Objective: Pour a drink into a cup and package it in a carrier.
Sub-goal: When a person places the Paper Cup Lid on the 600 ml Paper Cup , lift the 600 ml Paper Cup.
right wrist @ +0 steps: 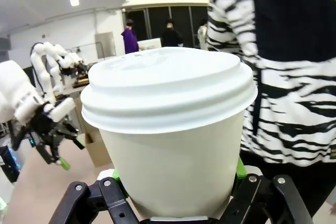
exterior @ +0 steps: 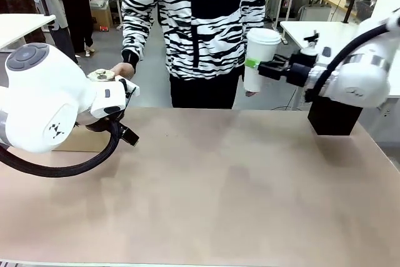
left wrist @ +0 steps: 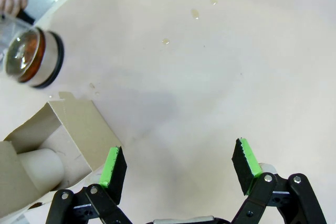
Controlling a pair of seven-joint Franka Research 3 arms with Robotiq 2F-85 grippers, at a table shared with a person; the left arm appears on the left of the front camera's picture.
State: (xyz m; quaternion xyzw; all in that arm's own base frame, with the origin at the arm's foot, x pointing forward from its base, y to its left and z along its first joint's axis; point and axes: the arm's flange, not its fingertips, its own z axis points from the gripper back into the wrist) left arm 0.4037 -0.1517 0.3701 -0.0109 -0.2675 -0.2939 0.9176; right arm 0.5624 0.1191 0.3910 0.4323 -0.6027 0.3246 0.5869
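Right fingers [exterior: 252, 63] grip the cup [exterior: 262, 48] upper right, left fingers [left wrist: 113, 166] hang apart. Keep it upright going into the carrier [left wrist: 79, 121].

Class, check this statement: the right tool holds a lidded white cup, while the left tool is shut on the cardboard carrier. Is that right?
No. The left tool is open, gripping nothing, beside the carrier, as the left wrist view shows. The right tool does hold the lidded white cup.
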